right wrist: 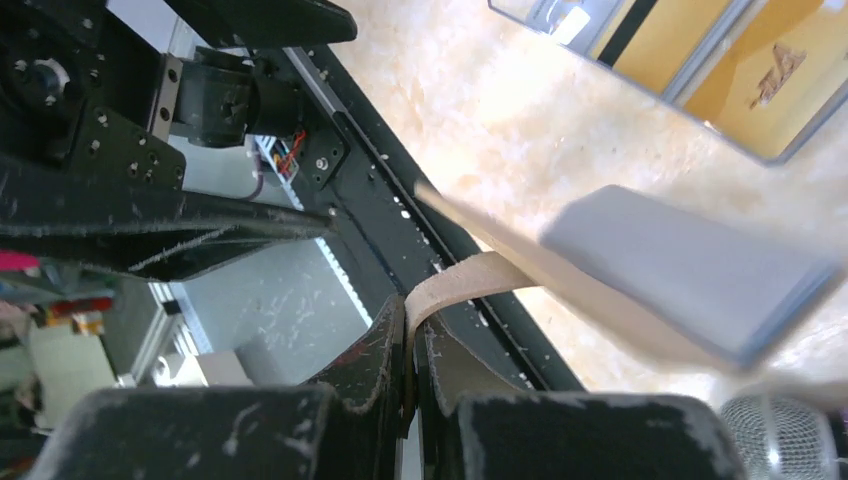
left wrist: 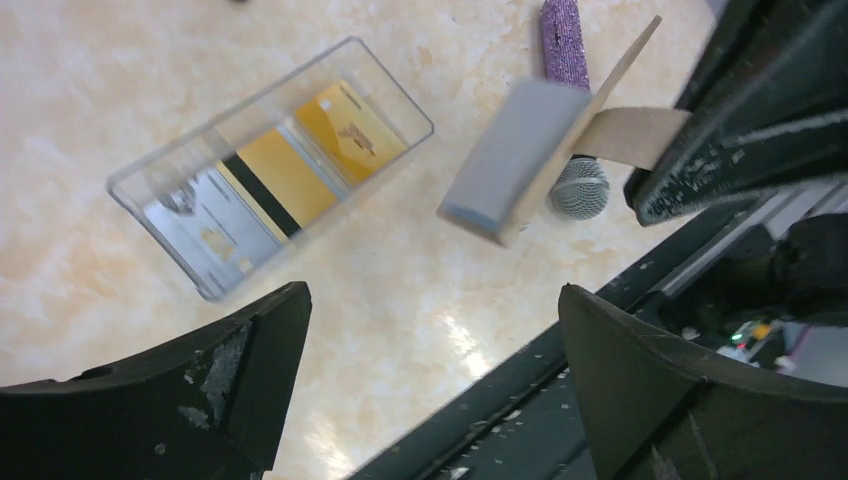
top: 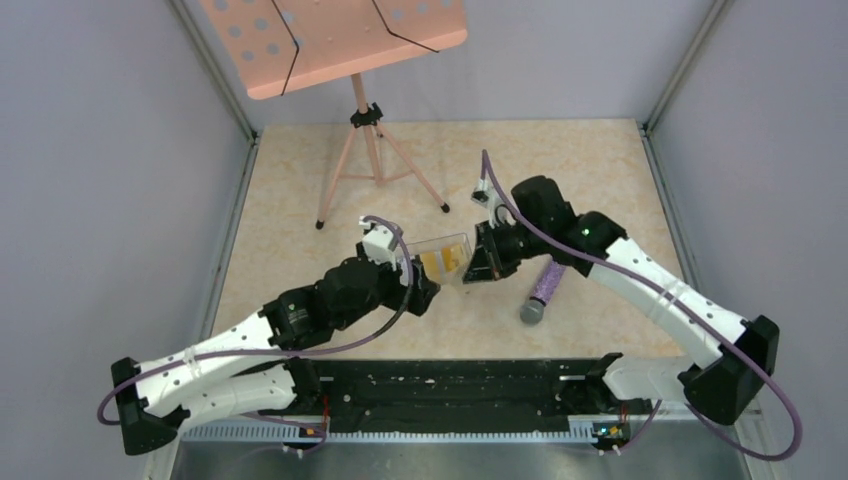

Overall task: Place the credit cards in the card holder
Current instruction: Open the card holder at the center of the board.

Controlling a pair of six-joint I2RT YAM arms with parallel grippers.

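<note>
Several credit cards lie flat in a clear plastic box point(left wrist: 180, 165): a gold one point(left wrist: 350, 125), an orange one with a dark stripe point(left wrist: 275, 180) and a white printed one point(left wrist: 205, 215). The box also shows in the top view point(top: 445, 258). My right gripper point(right wrist: 410, 345) is shut on the tan strap point(right wrist: 465, 285) of the card holder point(right wrist: 680, 270) and holds it in the air just right of the box. The holder hangs open, its light blue inside point(left wrist: 515, 160) showing. My left gripper point(left wrist: 435, 340) is open and empty, above the table just near of the box.
A purple microphone point(top: 545, 285) lies on the table under the right arm, its mesh head point(left wrist: 580, 188) just right of the hanging holder. A pink music stand point(top: 350, 40) on a tripod stands at the back. A black rail point(top: 450, 385) runs along the near edge.
</note>
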